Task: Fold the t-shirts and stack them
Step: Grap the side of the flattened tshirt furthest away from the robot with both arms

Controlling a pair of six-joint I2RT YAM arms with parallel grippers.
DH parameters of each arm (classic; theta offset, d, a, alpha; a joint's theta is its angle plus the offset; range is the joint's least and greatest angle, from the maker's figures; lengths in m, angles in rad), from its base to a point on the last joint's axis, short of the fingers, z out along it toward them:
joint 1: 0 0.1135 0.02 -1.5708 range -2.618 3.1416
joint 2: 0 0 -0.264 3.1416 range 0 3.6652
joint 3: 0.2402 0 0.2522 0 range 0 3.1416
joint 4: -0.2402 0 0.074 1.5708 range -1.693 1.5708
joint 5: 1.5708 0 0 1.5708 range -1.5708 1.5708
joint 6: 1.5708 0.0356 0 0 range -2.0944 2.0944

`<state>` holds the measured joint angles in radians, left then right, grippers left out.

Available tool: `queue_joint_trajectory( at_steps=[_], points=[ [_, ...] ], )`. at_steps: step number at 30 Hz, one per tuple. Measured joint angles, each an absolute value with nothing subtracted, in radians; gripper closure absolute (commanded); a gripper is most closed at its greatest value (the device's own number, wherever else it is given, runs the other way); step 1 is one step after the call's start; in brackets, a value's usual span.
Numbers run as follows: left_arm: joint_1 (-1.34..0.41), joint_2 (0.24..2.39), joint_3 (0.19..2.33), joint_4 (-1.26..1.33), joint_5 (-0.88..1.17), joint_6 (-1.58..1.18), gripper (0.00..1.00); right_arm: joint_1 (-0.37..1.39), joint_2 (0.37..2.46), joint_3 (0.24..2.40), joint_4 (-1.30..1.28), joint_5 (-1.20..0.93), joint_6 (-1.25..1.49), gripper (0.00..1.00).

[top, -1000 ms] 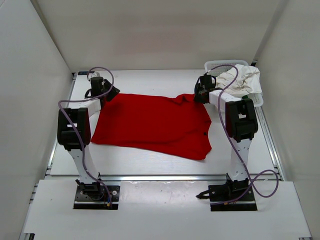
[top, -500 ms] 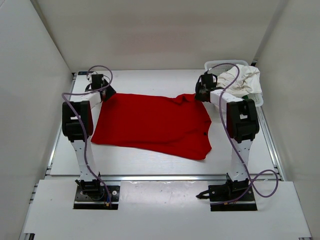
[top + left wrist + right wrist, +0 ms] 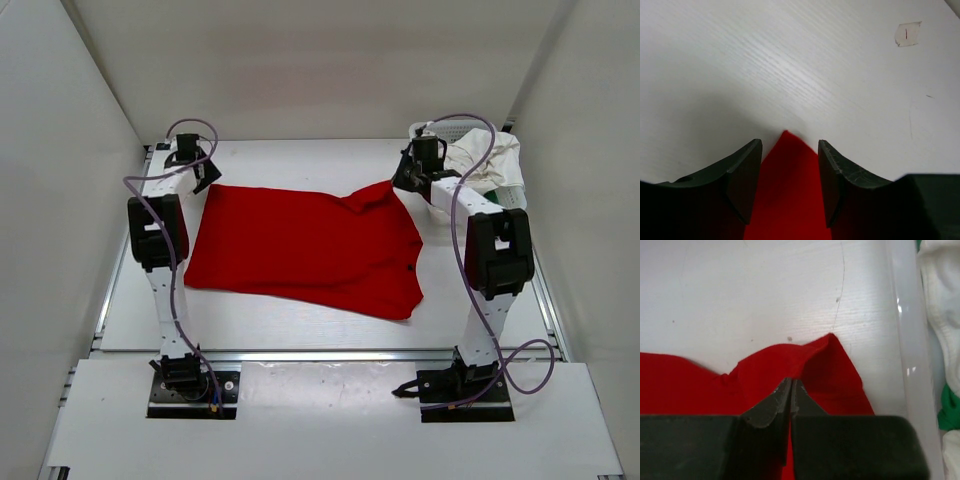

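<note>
We've got the red t-shirt (image 3: 305, 245) spread nearly flat across the middle of the worktop (image 3: 300, 325). It's soft matte cloth in a broad, rough rectangle, with its far right corner puckered up into a ridge. Right there the right gripper (image 3: 791, 390) is clenched, dark fingers pressed together on that raised fold of red fabric. Over at the far left corner the left gripper (image 3: 788, 175) stands released, its two ribbed dark fingers apart, and the pointed red corner lies between them on the pale wood-grained surface. At far right sits the white plastic basket (image 3: 440, 128). The white t-shirt (image 3: 490, 160) is heaped crumpled in it and spills over the rim, and a scrap of the green t-shirt (image 3: 950, 407) peeks out beside the white cloth. We count three shirts, one of each colour, one basket and two grippers. One small square of clear tape (image 3: 907, 34) is stuck to the worktop beyond the left gripper.
</note>
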<state>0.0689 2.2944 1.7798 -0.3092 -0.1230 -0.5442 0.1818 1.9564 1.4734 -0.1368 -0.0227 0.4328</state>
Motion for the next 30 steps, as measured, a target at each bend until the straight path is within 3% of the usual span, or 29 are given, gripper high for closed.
queue_joint_trajectory(
  at_steps=[7,20,30],
  points=[
    [0.054,2.501,2.143,-0.491,-0.133,-0.495,0.46,0.182,1.931,1.383,-0.12,-0.055,0.438,1.0],
    [0.05,2.505,2.163,-0.606,-0.149,-0.442,0.48,0.18,1.903,1.37,-0.092,-0.086,0.441,1.0],
    [0.037,2.485,2.124,-0.608,-0.196,-0.396,0.66,0.182,1.876,1.35,-0.088,-0.095,0.445,1.0]
  ],
)
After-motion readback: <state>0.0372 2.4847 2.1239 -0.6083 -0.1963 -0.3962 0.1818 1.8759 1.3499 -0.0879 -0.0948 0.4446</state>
